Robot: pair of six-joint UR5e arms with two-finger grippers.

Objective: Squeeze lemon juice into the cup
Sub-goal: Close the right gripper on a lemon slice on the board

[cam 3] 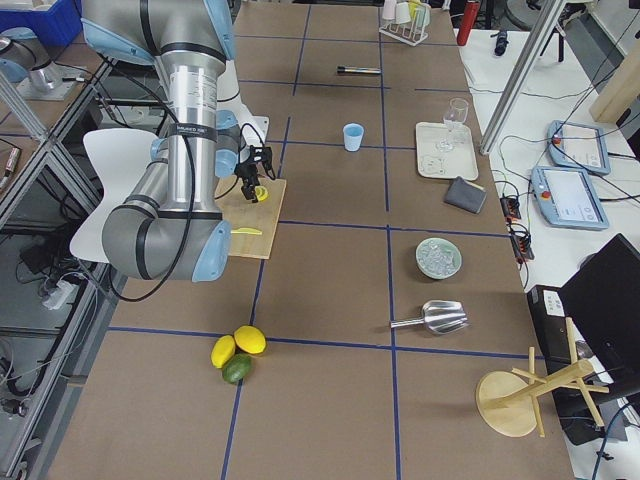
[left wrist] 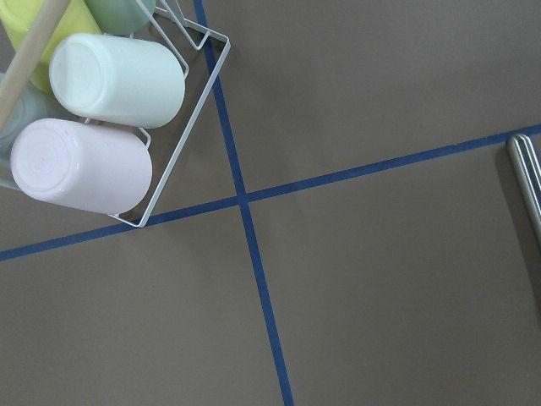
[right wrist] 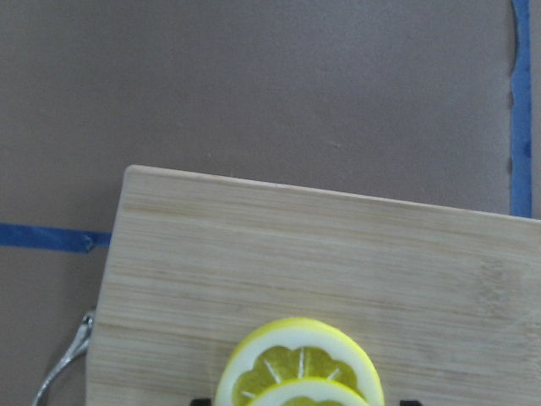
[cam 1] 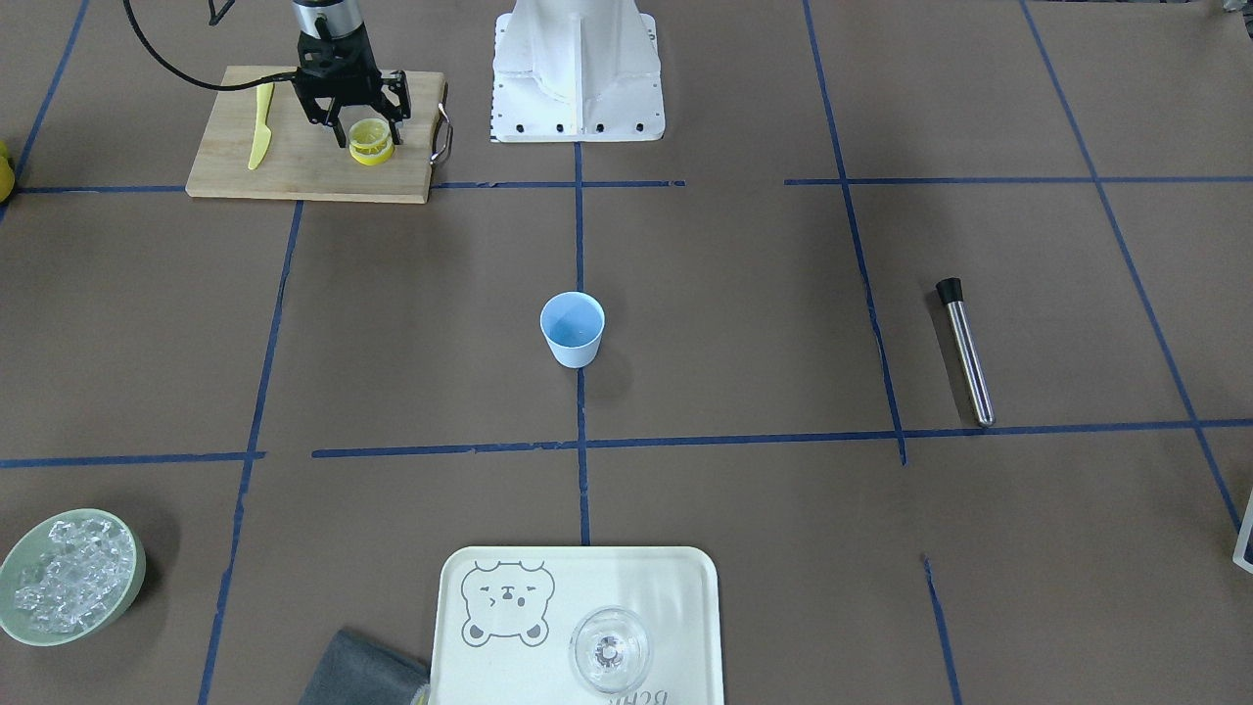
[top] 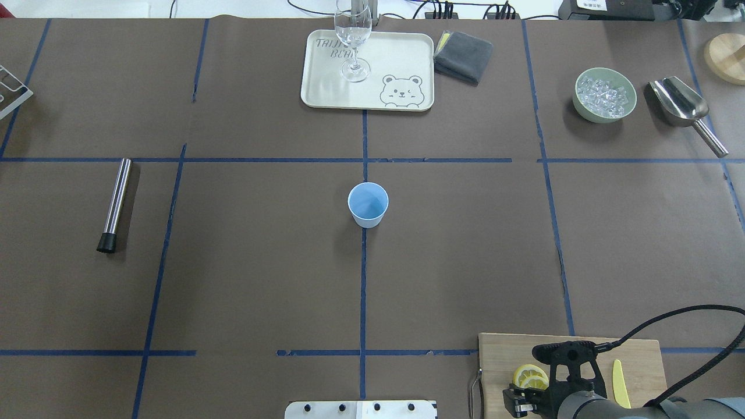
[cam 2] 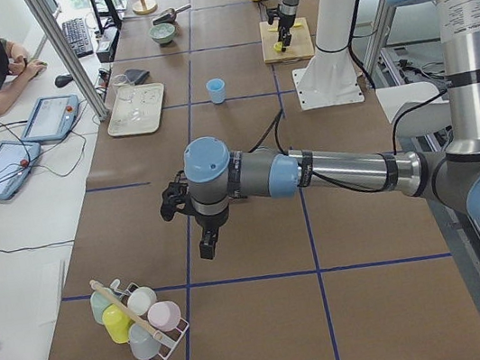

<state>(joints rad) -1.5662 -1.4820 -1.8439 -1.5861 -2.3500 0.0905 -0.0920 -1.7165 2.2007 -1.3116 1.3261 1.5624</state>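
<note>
The light-blue cup [cam 1: 573, 328] stands upright at the table's middle, also in the overhead view [top: 368, 203]. Stacked lemon slices [cam 1: 371, 140] lie cut side up on a wooden cutting board [cam 1: 294, 162] near the robot's base. My right gripper [cam 1: 367, 127] is open and straddles the lemon, jaws on either side with a small gap. The right wrist view shows the lemon [right wrist: 297, 368] at its bottom edge. My left gripper [cam 2: 205, 245] hovers far from the cup, over bare table near a mug rack [cam 2: 139, 319]; I cannot tell whether it is open or shut.
A yellow plastic knife [cam 1: 260, 125] lies on the board beside the gripper. A steel muddler [cam 1: 967, 352] lies on the robot's left. A bear tray [cam 1: 509, 656] holds a stemmed glass [cam 1: 609, 648]. A green bowl [cam 1: 8, 597] holds ice. A steel scoop [top: 684, 105] lies nearby.
</note>
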